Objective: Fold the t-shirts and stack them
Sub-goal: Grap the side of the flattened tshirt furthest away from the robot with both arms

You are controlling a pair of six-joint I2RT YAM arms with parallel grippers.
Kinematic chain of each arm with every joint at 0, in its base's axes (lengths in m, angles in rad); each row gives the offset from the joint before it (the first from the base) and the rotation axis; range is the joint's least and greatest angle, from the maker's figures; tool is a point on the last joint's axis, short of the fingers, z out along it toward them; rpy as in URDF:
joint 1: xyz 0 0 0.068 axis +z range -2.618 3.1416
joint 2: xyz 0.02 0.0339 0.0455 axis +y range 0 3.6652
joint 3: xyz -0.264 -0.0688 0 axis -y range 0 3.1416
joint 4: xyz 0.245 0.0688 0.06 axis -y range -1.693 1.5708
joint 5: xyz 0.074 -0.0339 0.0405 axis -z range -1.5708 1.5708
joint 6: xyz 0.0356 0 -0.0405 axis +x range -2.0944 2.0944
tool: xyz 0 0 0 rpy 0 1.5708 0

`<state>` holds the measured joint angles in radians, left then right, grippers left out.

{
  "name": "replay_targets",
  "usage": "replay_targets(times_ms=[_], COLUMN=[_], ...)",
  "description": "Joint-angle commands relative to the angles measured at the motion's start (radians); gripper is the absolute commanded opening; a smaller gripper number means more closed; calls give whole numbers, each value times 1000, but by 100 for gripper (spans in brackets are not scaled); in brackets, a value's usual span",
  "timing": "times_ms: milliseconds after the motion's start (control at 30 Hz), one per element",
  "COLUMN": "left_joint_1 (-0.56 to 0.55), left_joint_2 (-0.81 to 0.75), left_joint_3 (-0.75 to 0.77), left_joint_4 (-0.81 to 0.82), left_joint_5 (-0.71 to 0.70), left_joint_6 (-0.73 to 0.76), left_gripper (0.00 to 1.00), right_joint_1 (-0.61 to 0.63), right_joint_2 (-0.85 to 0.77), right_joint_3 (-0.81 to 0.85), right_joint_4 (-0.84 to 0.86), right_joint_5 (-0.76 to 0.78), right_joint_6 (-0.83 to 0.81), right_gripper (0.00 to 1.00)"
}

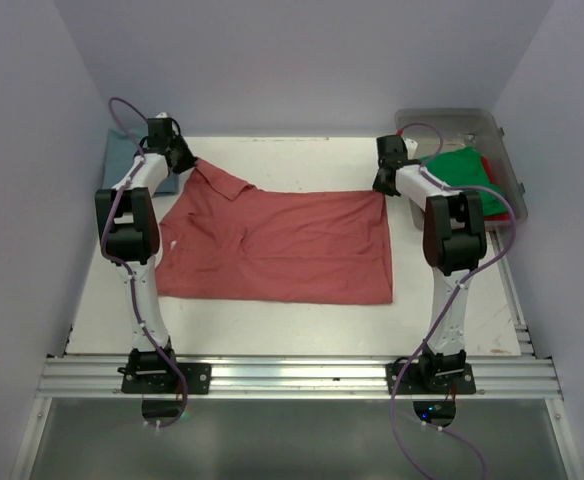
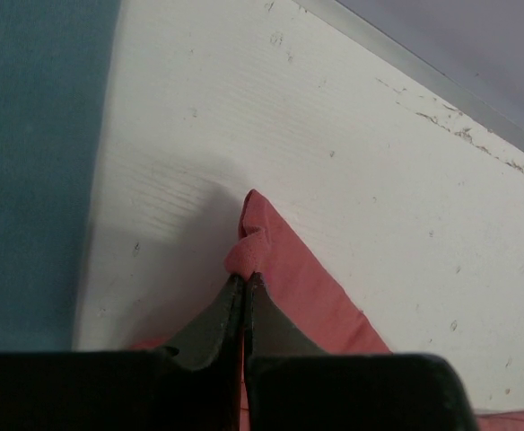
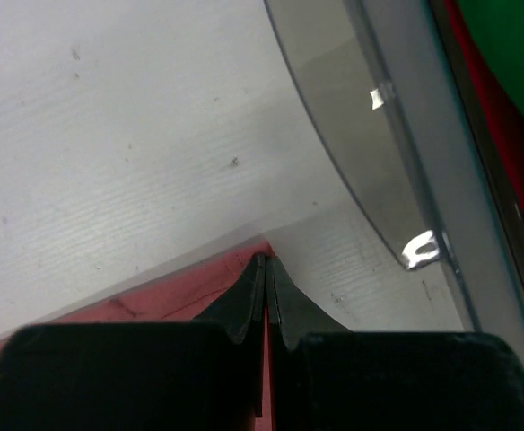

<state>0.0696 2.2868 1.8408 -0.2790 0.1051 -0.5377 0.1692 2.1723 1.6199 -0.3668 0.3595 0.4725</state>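
Observation:
The salmon-red t-shirt (image 1: pixel 282 245) lies spread across the middle of the table. My left gripper (image 1: pixel 185 160) is shut on its far left corner, and a bunched tip of cloth (image 2: pixel 248 247) pokes out past the closed fingertips of that gripper (image 2: pixel 245 278). My right gripper (image 1: pixel 383 186) is shut on the far right corner, with red cloth (image 3: pixel 154 301) running between its jaws (image 3: pixel 266 259). A dusty teal-blue t-shirt (image 1: pixel 122 160) lies at the far left, just beside the left gripper (image 2: pixel 29 162). The bright green t-shirt (image 1: pixel 467 170) rests on a red one (image 1: pixel 491 166) in the bin.
The clear plastic bin (image 1: pixel 452 120) stands at the far right corner, its curved wall (image 3: pixel 370 153) close beside the right gripper. White walls close in the back and both sides. A metal rail (image 1: pixel 292 375) runs along the near edge.

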Motion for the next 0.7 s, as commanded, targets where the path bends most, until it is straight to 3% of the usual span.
replay_targets(times_ms=[0, 267, 433, 667], left_joint_1=[4, 7, 6, 9], left_joint_2=[-26, -15, 0, 13], left_joint_3=[9, 31, 54, 74], left_joint_4=[-2, -8, -9, -3], left_joint_5=[1, 2, 8, 18], left_joint_6=[8, 10, 12, 12], left_gripper=[0, 0, 0, 0], right_joint_1=[-28, -50, -50, -51], right_joint_2=[-54, -37, 49, 78], right_joint_3=[75, 179, 326, 357], right_joint_4=[57, 89, 5, 3], right_joint_5=[-59, -148, -145, -110], right_joint_6=[28, 64, 61, 45], right_gripper=[0, 0, 0, 0])
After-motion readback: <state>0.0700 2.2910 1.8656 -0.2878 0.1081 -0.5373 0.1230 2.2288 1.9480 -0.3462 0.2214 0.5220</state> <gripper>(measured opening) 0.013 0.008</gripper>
